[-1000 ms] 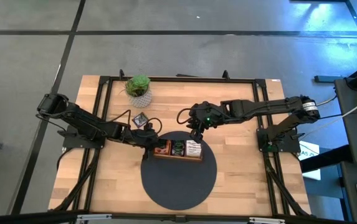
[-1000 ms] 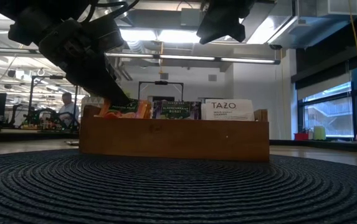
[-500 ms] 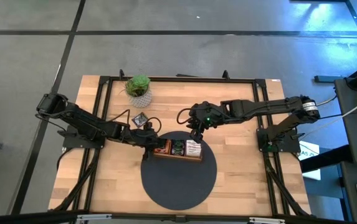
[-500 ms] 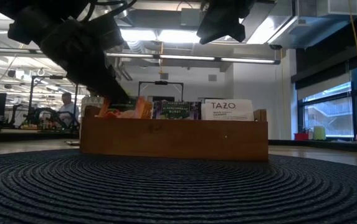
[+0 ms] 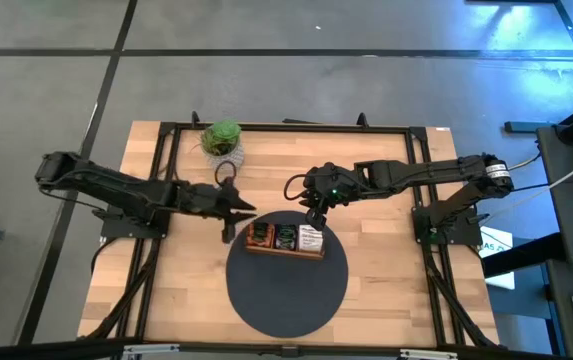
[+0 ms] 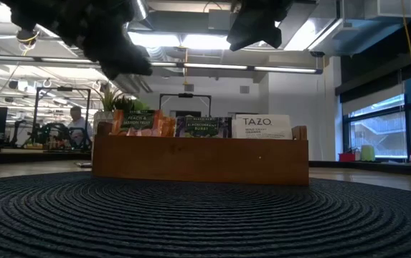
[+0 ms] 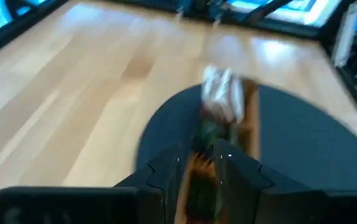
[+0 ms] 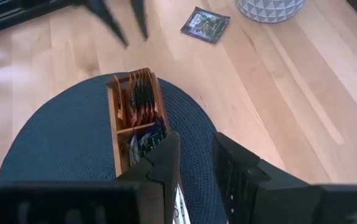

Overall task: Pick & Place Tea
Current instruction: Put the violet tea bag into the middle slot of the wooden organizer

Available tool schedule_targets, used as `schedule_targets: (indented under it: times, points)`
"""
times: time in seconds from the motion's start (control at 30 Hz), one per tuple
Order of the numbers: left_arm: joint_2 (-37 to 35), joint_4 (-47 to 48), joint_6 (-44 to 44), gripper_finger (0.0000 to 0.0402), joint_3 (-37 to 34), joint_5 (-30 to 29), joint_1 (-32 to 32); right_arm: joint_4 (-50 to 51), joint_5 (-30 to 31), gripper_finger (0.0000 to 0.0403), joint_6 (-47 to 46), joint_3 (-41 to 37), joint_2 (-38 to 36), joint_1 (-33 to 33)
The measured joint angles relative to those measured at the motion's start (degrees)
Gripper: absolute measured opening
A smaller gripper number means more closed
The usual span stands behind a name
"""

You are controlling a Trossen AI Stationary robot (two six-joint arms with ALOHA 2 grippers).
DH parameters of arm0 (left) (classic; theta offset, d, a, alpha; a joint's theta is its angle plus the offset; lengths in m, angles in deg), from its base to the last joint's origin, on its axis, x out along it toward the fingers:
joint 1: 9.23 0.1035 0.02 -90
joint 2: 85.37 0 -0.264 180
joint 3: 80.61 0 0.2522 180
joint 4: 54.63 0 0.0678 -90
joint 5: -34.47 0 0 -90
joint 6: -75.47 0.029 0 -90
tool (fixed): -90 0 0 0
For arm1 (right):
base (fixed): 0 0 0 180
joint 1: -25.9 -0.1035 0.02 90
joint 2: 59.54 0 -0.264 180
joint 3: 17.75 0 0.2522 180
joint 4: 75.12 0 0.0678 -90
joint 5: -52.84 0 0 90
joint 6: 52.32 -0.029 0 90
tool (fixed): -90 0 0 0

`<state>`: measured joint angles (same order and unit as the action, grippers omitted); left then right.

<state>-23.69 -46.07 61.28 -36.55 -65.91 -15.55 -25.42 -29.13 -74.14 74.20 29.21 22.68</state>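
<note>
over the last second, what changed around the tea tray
The left tool opened, let go of the orange packets in the tray's end compartment and drew back off the mat. The right tool, tray and loose packet stayed put.

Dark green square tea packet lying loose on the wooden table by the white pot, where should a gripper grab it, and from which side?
Probably from straight above: the dark green square tea packet lies flat on the bare wooden table, offering no raised side. Pinch across two opposite edges, fingertips nearly touching the wood.
</note>
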Motion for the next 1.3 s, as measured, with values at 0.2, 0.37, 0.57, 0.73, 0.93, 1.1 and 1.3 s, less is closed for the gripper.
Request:
schedule_targets:
  times: [0.2,0.37,0.57,0.73,0.93,1.1,1.3]
  points:
    - [-5.59,19.7,-6.46,0.0095,0.0,0.01,4.34,0.09,0.15,0.0097,1.56,0.0,0.0,0.0]
    - [-3.38,32.58,-17.3,0.0091,0.0,-0.12,8.5,0.07,4.57,0.0097,2.98,0.0,0.0,-0.02]
    - [3.2,36.17,-25.31,0.0095,0.0,-5.91,13.57,-0.06,10.95,0.0097,6.53,0.0,0.0,0.09]
    - [9.58,33.78,-27.29,0.0094,0.0,-4.72,19.77,-1.17,11.17,0.0097,7.07,0.0,0.0,0.87]
    - [17.09,26.29,-26.85,0.0092,0.18,0.5,25.13,-2.08,2.39,0.0097,3.98,0.0,0.02,4.35]
    - [20.65,16.88,-22.67,0.0095,0.2,4.02,25.59,-1.06,-0.14,0.0097,2.49,-1.93,-0.55,7.44]
    - [24.41,4.83,-16.68,0.0095,0.07,8.27,25.59,-4.93,-2.82,0.0097,0.77,-9.12,-1.4,12.05]
